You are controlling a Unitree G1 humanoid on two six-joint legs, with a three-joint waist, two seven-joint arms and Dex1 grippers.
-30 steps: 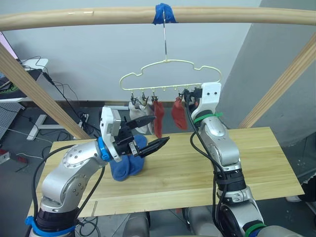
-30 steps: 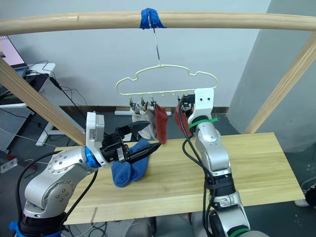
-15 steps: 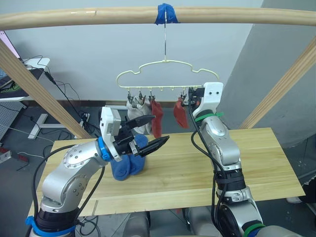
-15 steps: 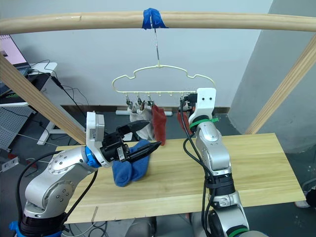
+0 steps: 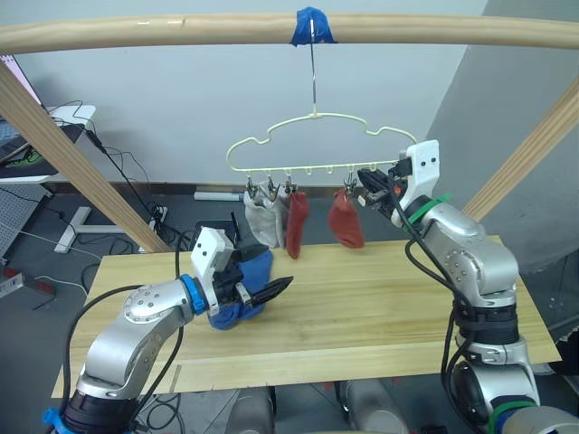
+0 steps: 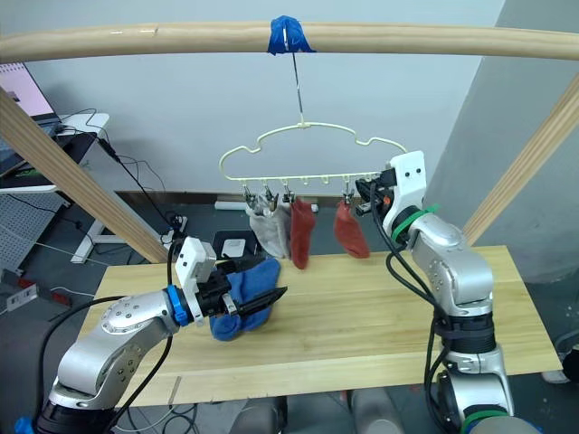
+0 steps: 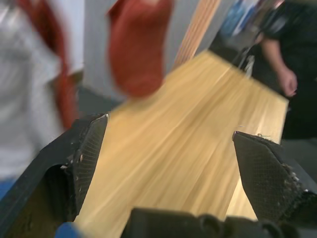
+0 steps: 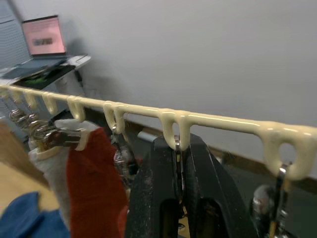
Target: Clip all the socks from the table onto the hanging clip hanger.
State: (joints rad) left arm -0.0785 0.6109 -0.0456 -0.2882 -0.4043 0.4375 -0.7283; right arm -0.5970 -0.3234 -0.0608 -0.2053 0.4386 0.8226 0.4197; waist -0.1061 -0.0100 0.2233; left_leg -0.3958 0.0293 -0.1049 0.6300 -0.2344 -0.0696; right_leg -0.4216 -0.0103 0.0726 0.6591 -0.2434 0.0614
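The left gripper [image 5: 262,291] has been lowered, spread open, to the blue socks [image 5: 242,287] on the desk [image 5: 362,307]; the right gripper [image 8: 177,171] is pinched onto the clip hanger [image 5: 312,145], steadying it.

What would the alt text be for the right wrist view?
The right end effector, its two black fingers shut on a small grey metal clip, reaches up to the bottom bar of the thin pale-yellow wire clip hanger. Beside it a rust-red knit sock and a light grey sock hang clipped from the bar, above a blue sock.
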